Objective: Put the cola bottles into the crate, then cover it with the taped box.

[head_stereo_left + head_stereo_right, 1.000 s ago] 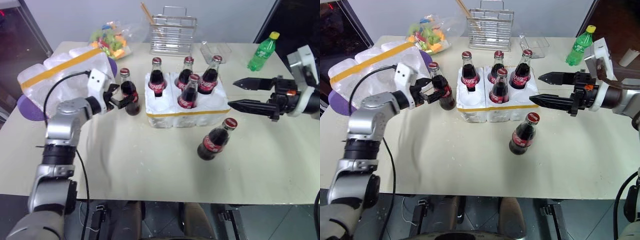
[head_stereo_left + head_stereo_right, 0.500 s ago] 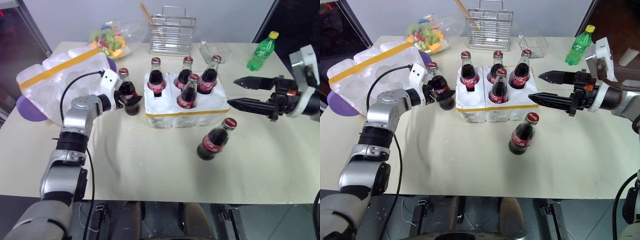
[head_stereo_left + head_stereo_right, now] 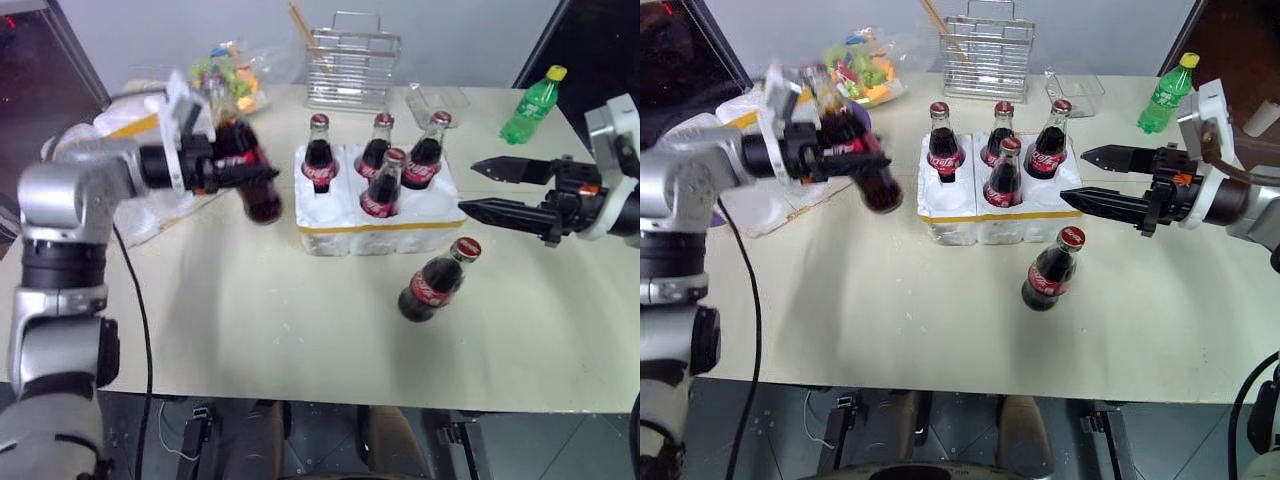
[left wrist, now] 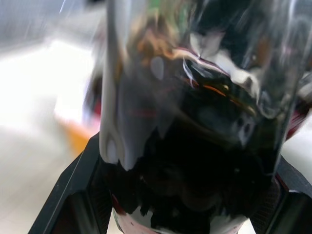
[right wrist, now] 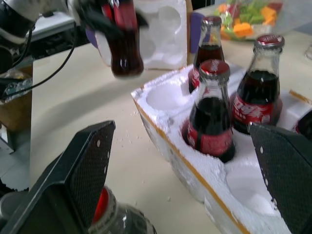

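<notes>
My left gripper is shut on a cola bottle and holds it tilted in the air, left of the crate; up close, the same bottle sits between the black fingers. The crate, white foam with a thin yellow band, holds several capped bottles, and its two front corner wells are bare. One more bottle stands on the table in front of the crate. My right gripper hangs open to the right of the crate, pointing at it. The taped box lies at far left, partly behind my left arm.
A wire rack stands at the back, with a clear container to its right and a bag of colourful pieces to its left. A green plastic bottle stands at the back right.
My left gripper closed on the bottle standing left of the crate and lifted it off the table, tilting it. The right arm kept still.
</notes>
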